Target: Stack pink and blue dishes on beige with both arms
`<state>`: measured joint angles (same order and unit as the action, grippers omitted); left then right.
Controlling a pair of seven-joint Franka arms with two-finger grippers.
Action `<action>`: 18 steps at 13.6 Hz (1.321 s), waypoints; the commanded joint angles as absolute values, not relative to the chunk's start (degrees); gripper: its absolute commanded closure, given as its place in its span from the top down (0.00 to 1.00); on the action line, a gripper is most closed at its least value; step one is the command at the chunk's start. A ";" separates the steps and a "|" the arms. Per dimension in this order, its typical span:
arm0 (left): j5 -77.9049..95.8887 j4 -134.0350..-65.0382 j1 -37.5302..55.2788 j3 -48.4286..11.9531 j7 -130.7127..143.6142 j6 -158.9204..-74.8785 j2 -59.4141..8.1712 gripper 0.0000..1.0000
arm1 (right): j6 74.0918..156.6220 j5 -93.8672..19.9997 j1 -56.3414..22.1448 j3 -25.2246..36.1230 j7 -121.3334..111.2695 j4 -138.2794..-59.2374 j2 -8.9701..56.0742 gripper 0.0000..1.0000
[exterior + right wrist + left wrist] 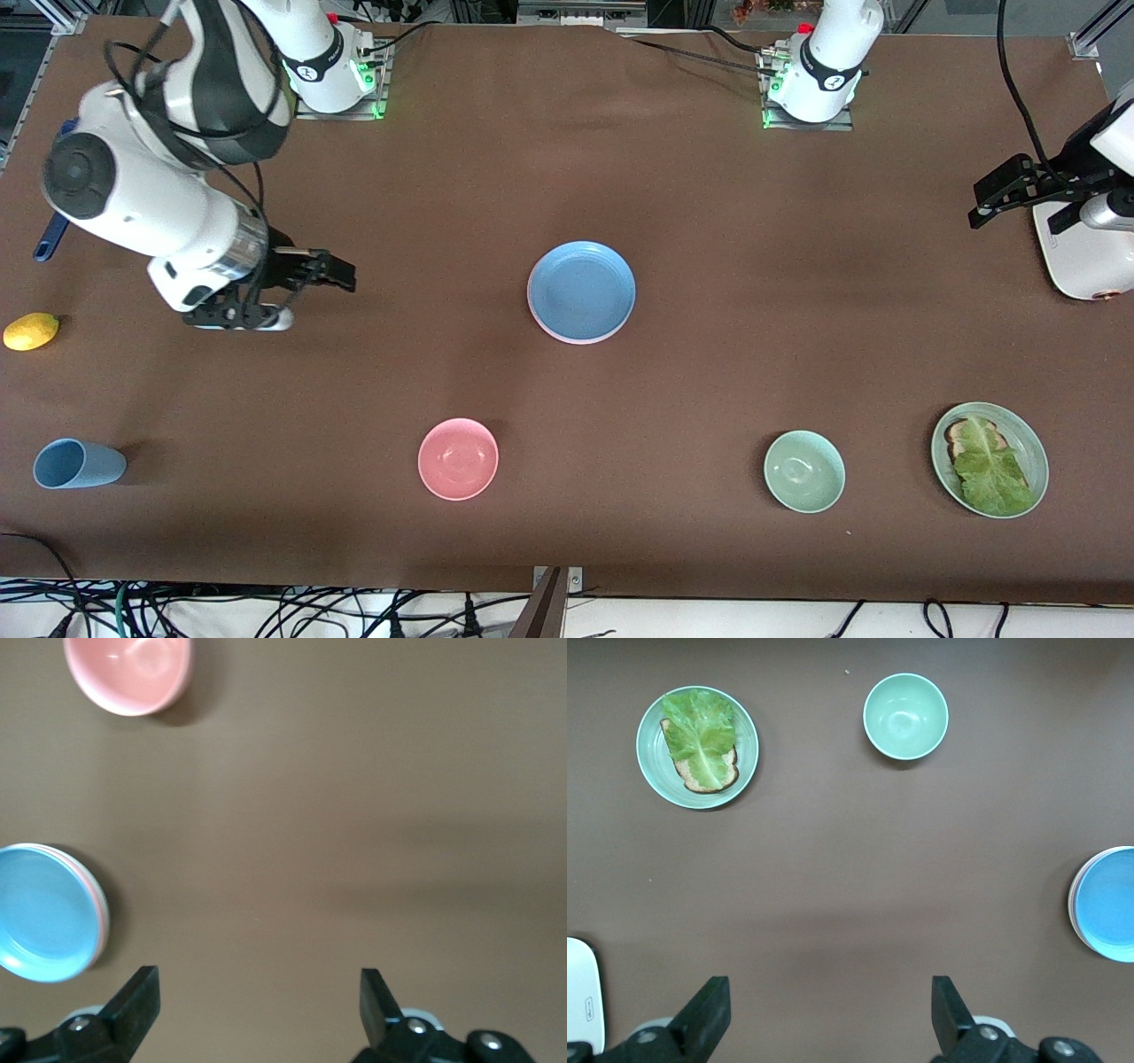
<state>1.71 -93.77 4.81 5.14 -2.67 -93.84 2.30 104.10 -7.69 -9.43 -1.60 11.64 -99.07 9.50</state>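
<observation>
The blue plate (581, 291) sits mid-bench on top of the stack, with a thin pink plate (567, 337) rim showing under its camera-side edge. The right wrist view also shows that pink edge beneath the blue plate (42, 911); the beige plate cannot be made out for certain in any view.

The right tool (301, 288) hangs over bare bench toward the right arm's end, well apart from the stack, its fingers (133, 1003) spread wide and released, holding nothing. The left tool (1005, 190) hangs by the bench edge at the left arm's end, fingers (704, 1014) likewise spread and empty.

Broad bare brown bench (753, 221) lies around the stack on all sides. Along the camera-side edge stand a blue cup (78, 463) lying on its side near the right arm's corner, a pink bowl (458, 458), a mint bowl (804, 470), and a green plate with bread and lettuce (990, 459) near the left arm's corner. A lemon (31, 330) lies at the edge at the right arm's end.

The left wrist view shows the mint bowl (905, 715), the lettuce plate (697, 746) and a slice of the stack (1107, 904); the right wrist view shows the pink bowl (128, 672). Only the front view shows the cup and lemon.
</observation>
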 commanded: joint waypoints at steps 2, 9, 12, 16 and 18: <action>1.76 -92.29 5.36 5.27 -3.78 -92.72 2.02 1.00 | 97.84 -3.69 -4.85 -2.72 8.09 -100.37 2.12 1.00; 1.84 -92.29 5.45 5.27 -3.78 -92.72 1.93 1.00 | 94.66 0.97 -3.69 -2.72 4.48 -98.70 -0.09 1.00; 1.85 -92.20 5.54 5.27 -3.69 -92.72 1.93 1.00 | 94.66 0.70 -3.69 -2.64 4.48 -98.61 0.00 1.00; 1.85 -92.20 5.54 5.27 -3.69 -92.72 1.93 1.00 | 93.78 0.79 -3.69 -2.46 4.48 -96.51 0.96 1.00; 1.85 -92.20 5.54 5.19 -3.69 -92.72 1.93 1.00 | 93.78 0.70 -3.78 -2.46 4.57 -96.42 1.05 1.00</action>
<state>1.71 -93.65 5.23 5.06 -2.67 -93.82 2.30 95.21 0.21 -4.57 -1.84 5.54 -98.01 0.53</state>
